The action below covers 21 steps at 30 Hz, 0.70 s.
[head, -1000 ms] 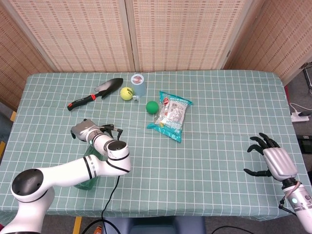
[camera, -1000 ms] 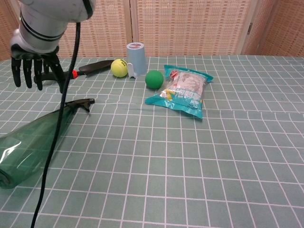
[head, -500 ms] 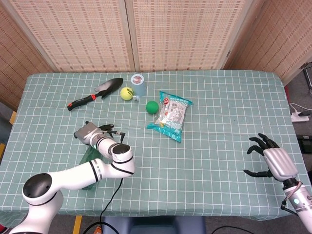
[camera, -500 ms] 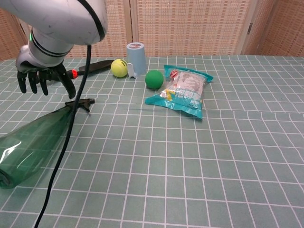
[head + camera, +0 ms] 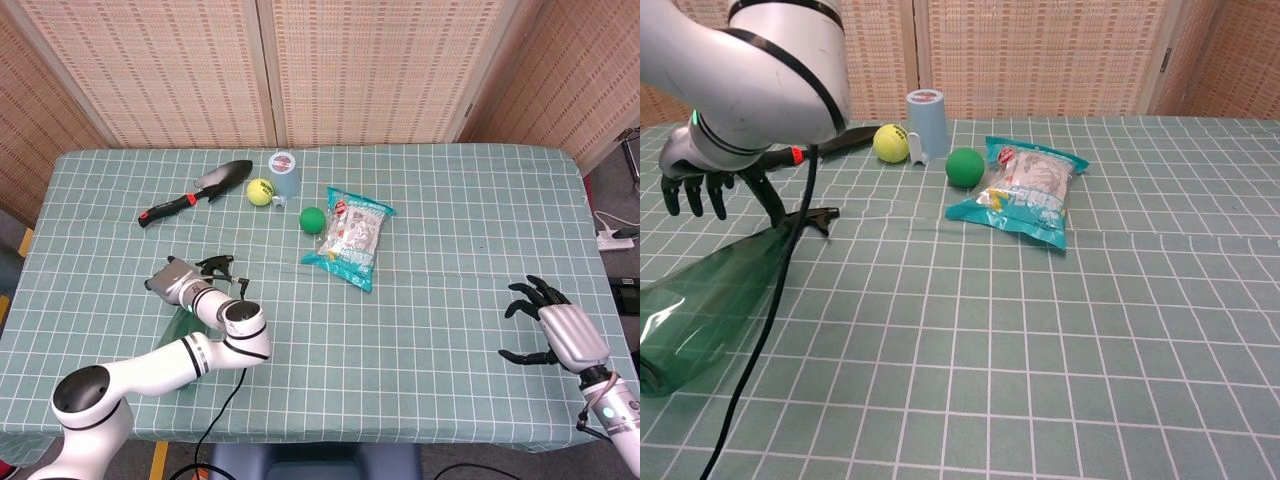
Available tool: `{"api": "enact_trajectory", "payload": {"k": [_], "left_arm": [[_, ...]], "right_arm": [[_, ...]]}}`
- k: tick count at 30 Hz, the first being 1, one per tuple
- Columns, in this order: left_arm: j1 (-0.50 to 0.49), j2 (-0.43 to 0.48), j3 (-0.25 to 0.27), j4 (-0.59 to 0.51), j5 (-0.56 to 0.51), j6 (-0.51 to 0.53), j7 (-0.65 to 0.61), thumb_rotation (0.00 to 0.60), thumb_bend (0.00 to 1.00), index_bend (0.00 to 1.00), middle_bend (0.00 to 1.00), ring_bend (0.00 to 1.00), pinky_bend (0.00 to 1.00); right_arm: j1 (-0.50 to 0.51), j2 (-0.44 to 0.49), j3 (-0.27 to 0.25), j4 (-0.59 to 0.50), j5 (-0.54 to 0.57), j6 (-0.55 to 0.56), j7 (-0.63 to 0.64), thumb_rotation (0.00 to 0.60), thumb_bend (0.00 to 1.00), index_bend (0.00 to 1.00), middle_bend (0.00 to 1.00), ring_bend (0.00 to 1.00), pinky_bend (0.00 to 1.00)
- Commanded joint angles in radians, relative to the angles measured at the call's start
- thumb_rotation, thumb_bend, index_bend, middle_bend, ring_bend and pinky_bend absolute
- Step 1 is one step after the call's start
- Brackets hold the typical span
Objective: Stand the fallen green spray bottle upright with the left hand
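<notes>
Green spray bottle (image 5: 710, 295) lying flat; left hand (image 5: 702, 170) above nozzle, seemingly apart.

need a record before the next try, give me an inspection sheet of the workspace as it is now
surface: green checked tablecloth, flat
job's things: green spray bottle lying on its side, nozzle toward the table's middle
clutter: trowel, tennis ball, blue cup, green ball, snack bag
hands: left hand above the bottle's neck, fingers apart, holding nothing; right hand open, near table edge
cables: black cable hanging from left arm
surroundings: woven panel wall
</notes>
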Motion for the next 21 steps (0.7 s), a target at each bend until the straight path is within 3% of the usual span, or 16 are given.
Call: {"api": "enact_trajectory", "payload": {"k": [1, 11, 16, 21], "left_arm": [[0.02, -0.008, 0.005, 0.001, 0.008, 0.001, 0.016, 0.6, 0.23, 0.13, 0.19, 0.15, 0.13], [0.043, -0.019, 0.0, 0.005, 0.047, -0.002, 0.055, 0.6, 0.23, 0.19, 0.19, 0.15, 0.13], [0.034, -0.024, -0.045, 0.009, 0.044, 0.003, 0.052, 0.6, 0.23, 0.19, 0.2, 0.15, 0.13], [0.015, -0.032, -0.085, 0.017, 0.039, 0.01, 0.05, 0.6, 0.23, 0.27, 0.19, 0.16, 0.13]], "right_arm": [[0.0, 0.0, -0.002, 0.0, -0.003, 0.001, 0.0, 0.6, 0.06, 0.43, 0.15, 0.0, 0.16], [0.003, 0.0, -0.003, -0.001, -0.002, -0.001, 0.003, 0.6, 0.06, 0.43, 0.15, 0.0, 0.16], [0.004, 0.0, -0.004, -0.001, -0.003, -0.002, 0.005, 0.6, 0.06, 0.43, 0.15, 0.0, 0.16], [0.004, 0.0, -0.004, 0.001, -0.002, 0.0, 0.012, 0.6, 0.06, 0.43, 0.15, 0.0, 0.16]]}}
